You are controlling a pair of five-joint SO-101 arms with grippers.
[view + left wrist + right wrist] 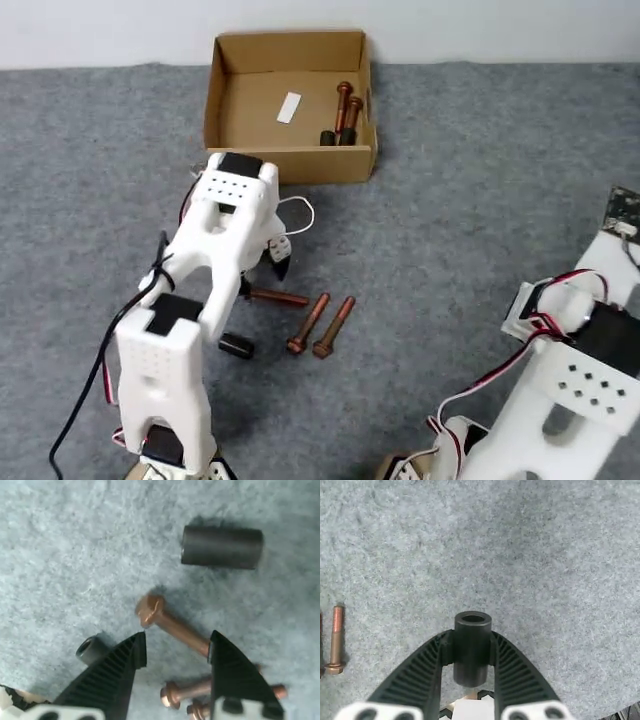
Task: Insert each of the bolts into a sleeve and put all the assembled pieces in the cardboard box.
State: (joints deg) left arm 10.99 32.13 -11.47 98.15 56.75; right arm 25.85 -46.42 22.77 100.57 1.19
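**Copper-coloured bolt (170,624) sits between spread left jaws; right arm has a sleeve**

Copper-coloured finish, hex flange head, long round shank. It lies flat on the grey carpet (60,540).

- Handling (my read): rigid metal, small and dense, not fragile. The round shank will roll or pivot if pinched off-centre, and smooth plating against ribbed pads may slip.
- Best hold is across the shank near the head end. That keeps the tip free to enter a sleeve.

Left gripper (177,637):
- Jaws are wide apart and straddle the shank, holding nothing.
- One finger (230,675) overlaps the shank from this angle. Can't tell whether it touches.

Right gripper (470,645):
- Clamped on a black sleeve (472,625), held bore-up above the carpet.
- The pads grip the barrel low down, so the open end is clear. It looks ready to take a bolt.
- The sleeve is stiff and smooth-walled, and a squeeze won't hurt it.

Around the left jaws:
- Another black sleeve (221,546) lies on its side just past the bolt head.
- A third sleeve (90,650) lies on its side beside one finger.
- Two more bolts (320,324) lie side by side nearby.

The cardboard box (290,165) sits beyond the left arm. Two assembled pieces (345,115) already lie against one side wall.
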